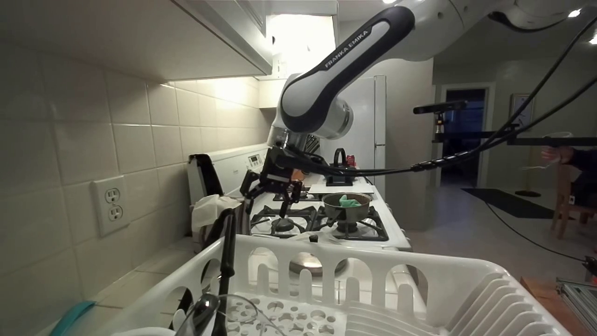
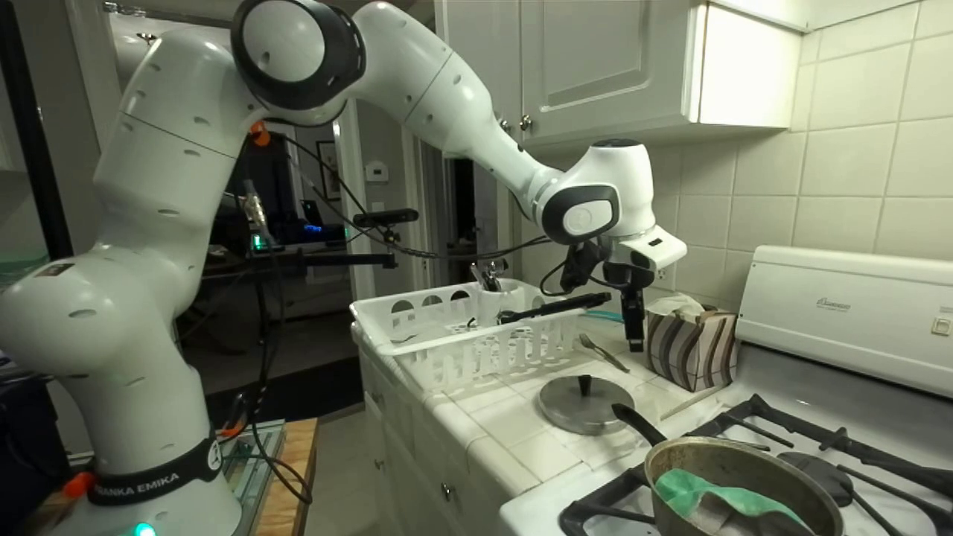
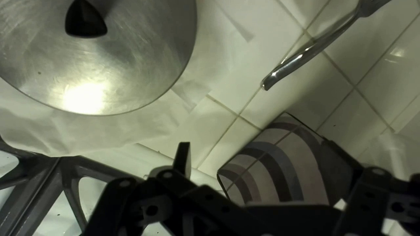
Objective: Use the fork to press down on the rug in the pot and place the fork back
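Tool (image 1: 266,211) spread wide, fork (image 3: 305,55) between dish rack (image 1: 371,266) and tissue box (image 2: 689,353), lid (image 2: 584,406) nearby

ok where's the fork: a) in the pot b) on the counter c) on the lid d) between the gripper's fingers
b: in the wrist view the fork lies on the tiled counter, apart from the lid.

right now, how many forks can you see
1: the fork lies on the counter tiles, between the dish rack and the tissue box. More may be hidden in the dish rack.
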{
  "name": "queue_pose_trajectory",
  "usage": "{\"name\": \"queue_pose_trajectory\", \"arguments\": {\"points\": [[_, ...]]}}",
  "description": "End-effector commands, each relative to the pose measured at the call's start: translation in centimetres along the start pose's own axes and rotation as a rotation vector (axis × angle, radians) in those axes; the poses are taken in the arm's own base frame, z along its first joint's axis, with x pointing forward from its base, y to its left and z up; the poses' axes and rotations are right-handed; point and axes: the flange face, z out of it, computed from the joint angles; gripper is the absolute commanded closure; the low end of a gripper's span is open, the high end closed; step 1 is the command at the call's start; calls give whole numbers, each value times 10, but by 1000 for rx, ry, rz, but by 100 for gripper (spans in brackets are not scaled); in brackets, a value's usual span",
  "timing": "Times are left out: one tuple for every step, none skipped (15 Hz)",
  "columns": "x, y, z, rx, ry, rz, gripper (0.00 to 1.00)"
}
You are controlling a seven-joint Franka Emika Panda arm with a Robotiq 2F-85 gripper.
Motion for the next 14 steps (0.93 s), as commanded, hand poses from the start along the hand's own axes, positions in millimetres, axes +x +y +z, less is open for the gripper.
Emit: {"name": "queue_pose_trajectory", "arguments": {"points": [[-3,5,8,6,-2,44,0],[-1,2,18,15,-3,51,0],[1,-3,25,36,-2,57,0],[2,-5,30,47,5,66,0],[3,-9,34,61,16,66,0],[3,-13,37,71,25,66,0],[5,-17,41,80,32,65,0],[7,-22,45,90,35,61,0],[8,-30,50,98,33,53,0],[8,-36,53,108,26,46,0],[7,-46,57,126,10,38,0],[3,-56,59,139,-2,29,0],[-4,-68,62,154,-21,17,0],[-10,-77,64,164,-38,7,0]]}}
